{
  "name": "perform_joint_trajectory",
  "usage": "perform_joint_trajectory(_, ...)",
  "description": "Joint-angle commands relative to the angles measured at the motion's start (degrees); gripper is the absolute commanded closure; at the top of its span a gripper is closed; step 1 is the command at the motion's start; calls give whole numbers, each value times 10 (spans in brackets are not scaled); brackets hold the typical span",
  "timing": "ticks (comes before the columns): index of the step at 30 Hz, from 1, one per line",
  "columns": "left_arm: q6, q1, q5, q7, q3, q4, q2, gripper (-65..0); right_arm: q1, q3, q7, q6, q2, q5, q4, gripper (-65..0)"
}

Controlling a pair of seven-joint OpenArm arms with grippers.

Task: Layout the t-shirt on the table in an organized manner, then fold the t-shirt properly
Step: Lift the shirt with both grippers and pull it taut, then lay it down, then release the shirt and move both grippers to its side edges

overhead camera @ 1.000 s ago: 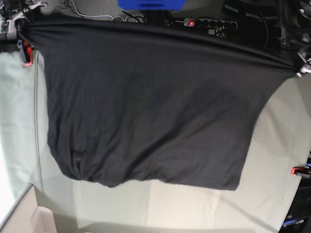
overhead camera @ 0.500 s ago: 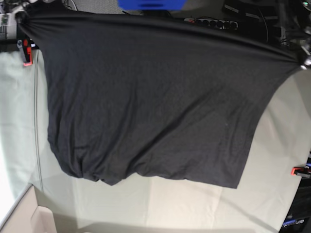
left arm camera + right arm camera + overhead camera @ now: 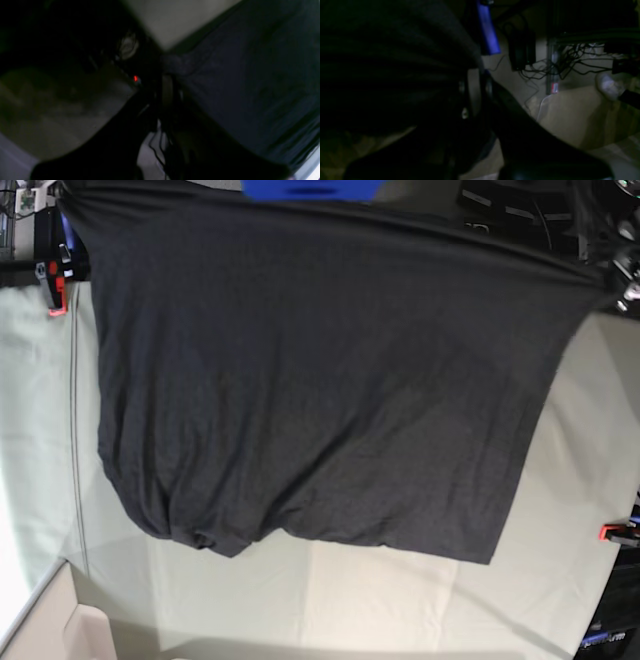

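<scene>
**Op:** While I hold the t-shirt [image 3: 310, 380] stretched between both arms, its top edge is taut and the lower hem bunches on the table [image 3: 400, 600]. Right gripper [image 3: 476, 97] is clamped on one corner, left gripper [image 3: 167, 90] on the other.

**Eng:** Wrist views confirm?

**Op:** Dark and blurry, but fabric seems pinched in closed jaws on both.

**Eng:** Then keep both ends level, hold tension even, and drag toward you so the hem unrolls flat. Lower slowly, and release only once it lies smooth.
</scene>
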Motion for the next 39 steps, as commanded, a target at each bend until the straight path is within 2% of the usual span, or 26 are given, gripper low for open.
perform_joint_trajectory(1,2,11,0,-18,-6,-1,-15,0,-10,7,4,-18,8,-1,3,0)
perform_joint_trajectory(9,2,42,-5,-18,-9,29,-15,0,-9,11,4,-18,22,0,1,0)
perform_joint_trajectory(19,2,27,0,-18,-5,-56,-6,-2,25,7,1,-18,32,-4,-44,0)
perform_joint_trajectory(21,2,27,-4,-18,-5,-65,-6,-28,28,7,1,-18,35,-4,-49,0)
perform_joint_trajectory(23,2,27,-4,-18,-5,-65,-6,-81,26,-8,0,-18,42,-4,-50,0)
perform_joint_trajectory(26,2,27,-5,-18,-5,-62,-5,-200,20,-33,0,-18,47,-4,-50,-88)
perform_joint_trajectory(29,2,27,-5,-18,-5,-62,-7,-282,14,-49,0,-18,47,-9,-51,-204)
perform_joint_trajectory(31,2,27,-5,-18,-5,-61,-9,-289,14,-58,0,-18,47,-15,-51,-277)
perform_joint_trajectory(34,2,27,-5,-18,-8,-61,-11,-290,14,-60,0,-18,46,-13,-51,-343)
perform_joint_trajectory(39,2,2,-5,-18,-10,-60,-13,-293,36,-55,0,-18,47,-3,-48,-355)
